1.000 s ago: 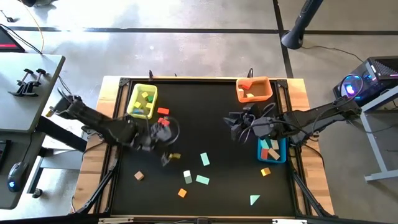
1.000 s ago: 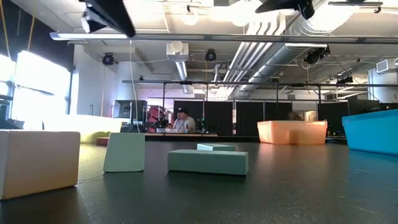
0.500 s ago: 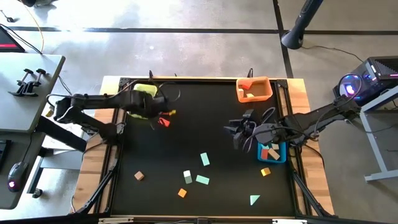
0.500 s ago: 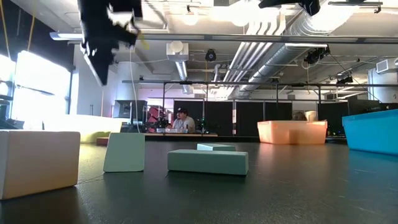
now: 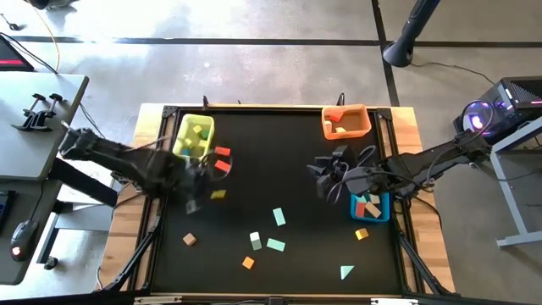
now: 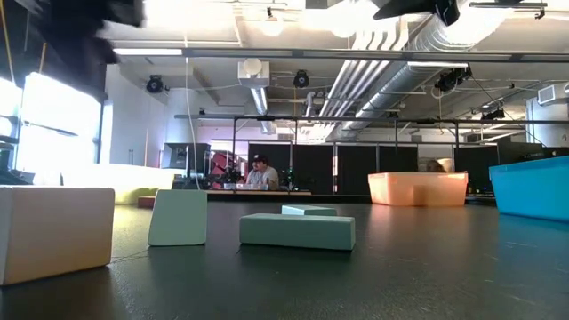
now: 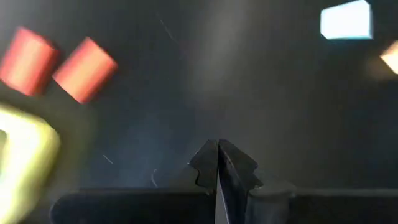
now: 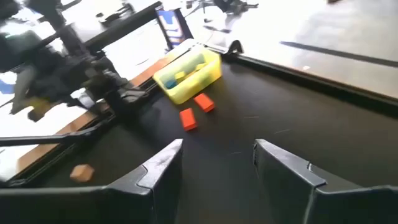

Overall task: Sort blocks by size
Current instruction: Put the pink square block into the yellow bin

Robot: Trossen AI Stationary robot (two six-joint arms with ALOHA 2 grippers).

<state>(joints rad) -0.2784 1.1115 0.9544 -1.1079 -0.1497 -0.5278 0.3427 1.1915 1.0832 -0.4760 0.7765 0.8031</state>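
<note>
Two red blocks (image 5: 222, 158) are lying on the matte black tabletop (image 5: 279, 178) at the upper left of the high view, just beside the yellow plastic bin (image 5: 193, 138), which is holding several yellow, green and blue pieces. Just below them is the left gripper (image 5: 194, 202), whose dark arm is reaching in from the left edge of the frame. In the left wrist view its ridged black fingers (image 7: 208, 167) are pressing together with nothing between them.

Loose pieces are scattered across the lower middle of the high view: a tan cube (image 5: 190, 240), an orange cube (image 5: 248, 263), three flat mint bars (image 5: 276, 245) and a mint triangle (image 5: 346, 272). Another orange cube (image 5: 362, 234) is lying just below the blue bin (image 5: 371, 205), which is holding pink, red and tan pieces. At the upper right, the orange bin (image 5: 345, 122) is holding a few blocks too.

At the middle right, the right gripper (image 5: 325, 176) is hovering over bare tabletop beside the blue bin, its smooth dark fingers (image 8: 163, 163) spread wide and empty in the right wrist view.

In the low view, a person (image 6: 260, 172) is sitting far behind the table.
</note>
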